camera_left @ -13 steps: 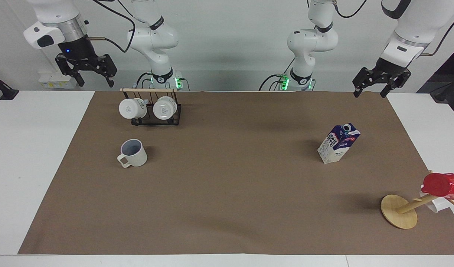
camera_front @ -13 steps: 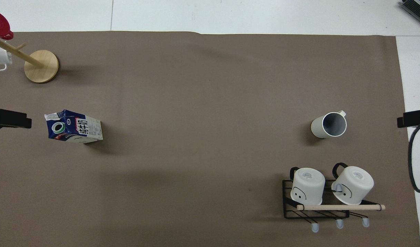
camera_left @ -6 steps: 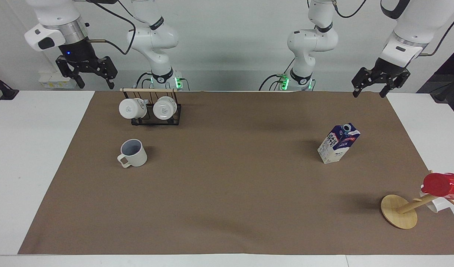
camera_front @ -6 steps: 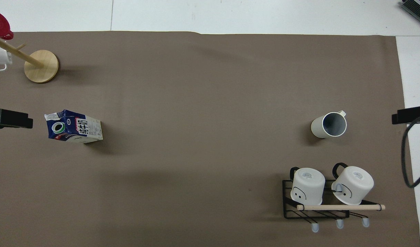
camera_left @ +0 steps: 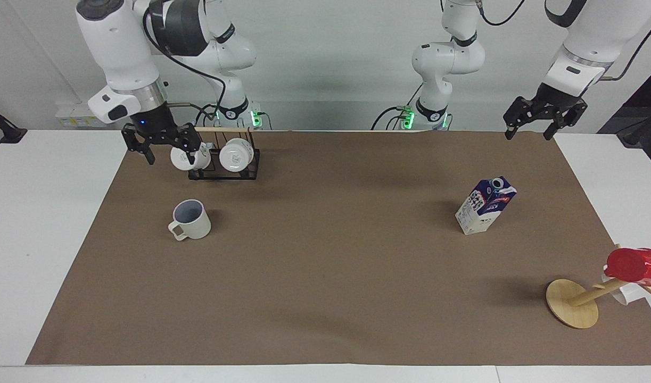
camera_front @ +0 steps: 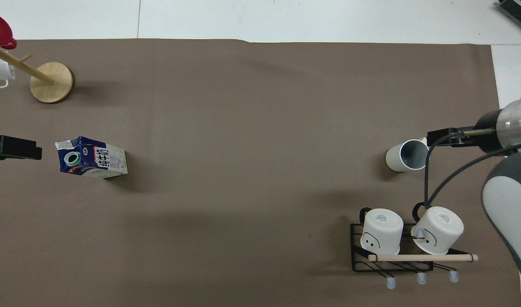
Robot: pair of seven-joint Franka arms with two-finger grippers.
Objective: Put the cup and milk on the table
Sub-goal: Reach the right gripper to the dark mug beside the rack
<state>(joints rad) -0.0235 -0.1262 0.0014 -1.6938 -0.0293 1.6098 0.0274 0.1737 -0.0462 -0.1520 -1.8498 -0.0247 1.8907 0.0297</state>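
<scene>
The cup [camera_left: 191, 219] is standing upright on the brown sheet [camera_left: 325, 276] at the right arm's end of the table [camera_left: 38, 239], its squarish loop handle pointing away from the robots, its cream-beige glaze matte and its inside a pale grey-lavender. The milk [camera_left: 485, 206] is standing well apart from it at the left arm's end, a gable-top carton in dark blue and white with a round grey cap, leaning a little.

The right gripper [camera_left: 163, 151] is hanging above the sheet beside the wire rack [camera_left: 224, 167], its wrist pointing straight down, its fingers spread wide and holding nothing; the cup is sitting below the fingertips, farther from the robots and not touched. Half a second ago this gripper was raised over the white tabletop outside the sheet; it has since swung in toward the rack and come lower, and in the overhead view its black tip [camera_front: 445, 138] is now overlapping the cup's rim.

The left gripper [camera_left: 533, 125] is waiting in the air over the sheet's corner, fingers released and bare, much as before; the milk is standing well below and away from them.

Two white mugs [camera_left: 213, 156] are standing upside down on the black rack beside a wooden dowel. A red cup [camera_left: 631, 265] is sitting on a round-based wooden stand [camera_left: 573, 303].
</scene>
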